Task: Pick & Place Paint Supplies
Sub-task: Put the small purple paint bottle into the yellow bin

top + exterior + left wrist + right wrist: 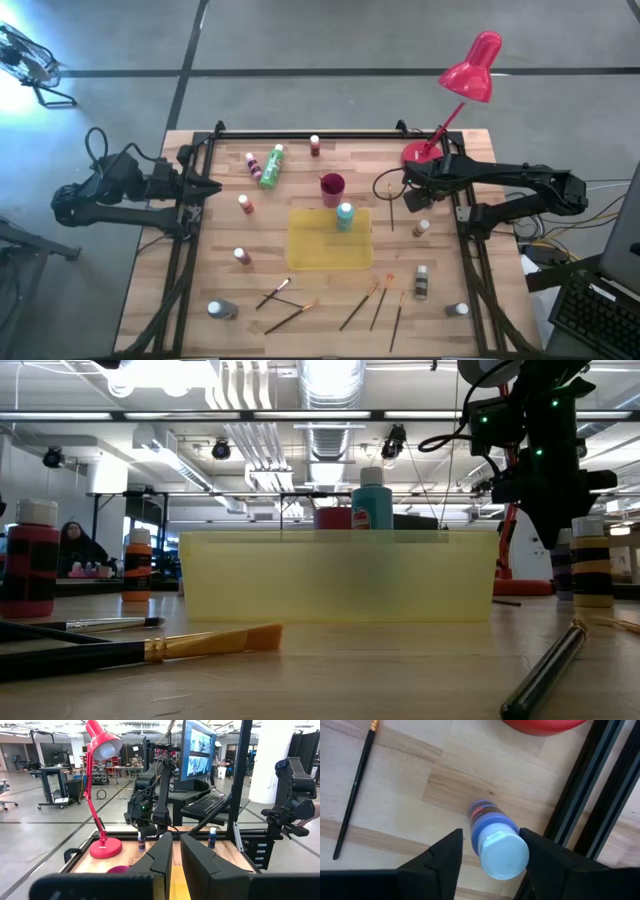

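Note:
A blue paint bottle [485, 815] with a light-blue cap stands upright on the wood beside the red lamp base [418, 153]. My right gripper [491, 834] points down over it, open, one finger on each side of the cap. In the high view that gripper [410, 197] hides the bottle. A teal bottle [345, 215] stands in the yellow tray [312, 252]. Other bottles [271, 166] and brushes [358, 305] lie scattered on the table. My left gripper [212, 188] waits level at the table's left edge, shut and with nothing in it. My right gripper comes from above with the bottle's cap [502, 855] between its fingers. One finger [540, 855] stands right at the cap's side; whether it touches, I cannot tell. The other finger [445, 857] is apart from it. The bottle stands upright on the table.
A magenta cup [332, 185] stands behind the tray. A thin brush [391, 205] lies just left of my right gripper. The dark frame rail [590, 805] runs close by the blue bottle. More bottles [421, 228] stand near the right edge.

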You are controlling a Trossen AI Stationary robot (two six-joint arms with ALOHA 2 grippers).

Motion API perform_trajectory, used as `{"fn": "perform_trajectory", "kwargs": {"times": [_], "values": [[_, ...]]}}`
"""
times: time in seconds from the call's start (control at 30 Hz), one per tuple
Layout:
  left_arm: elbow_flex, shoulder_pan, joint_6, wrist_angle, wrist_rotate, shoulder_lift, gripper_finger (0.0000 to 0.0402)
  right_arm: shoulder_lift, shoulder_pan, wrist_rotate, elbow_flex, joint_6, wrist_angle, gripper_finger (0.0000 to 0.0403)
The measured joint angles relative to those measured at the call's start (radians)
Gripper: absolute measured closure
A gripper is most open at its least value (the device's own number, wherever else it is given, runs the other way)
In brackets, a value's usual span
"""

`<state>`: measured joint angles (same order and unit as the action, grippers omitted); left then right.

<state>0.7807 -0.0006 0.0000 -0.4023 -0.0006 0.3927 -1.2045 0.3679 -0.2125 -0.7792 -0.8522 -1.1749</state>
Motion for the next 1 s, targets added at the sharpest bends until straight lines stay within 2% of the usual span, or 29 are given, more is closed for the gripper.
{"fn": "perform_trajectory", "kwargs": {"times": [0.2, 0.5, 1.0], "values": [[0.000, 0.000, 0.000, 0.000, 0.000, 0.000, 0.0355, 0.000, 0.000, 0.008, 0.000, -0.002, -0.002, 0.0221], [0.000, 0.000, 0.000, 0.000, 0.000, 0.000, 0.0355, 0.001, -0.001, 0.011, -0.003, 0.001, -0.029, 0.0291], [0.000, 0.000, 0.000, 0.000, 0.000, 0.000, 0.0355, 0.005, -0.013, 0.004, -0.054, 0.073, -0.029, 0.0291]]}}
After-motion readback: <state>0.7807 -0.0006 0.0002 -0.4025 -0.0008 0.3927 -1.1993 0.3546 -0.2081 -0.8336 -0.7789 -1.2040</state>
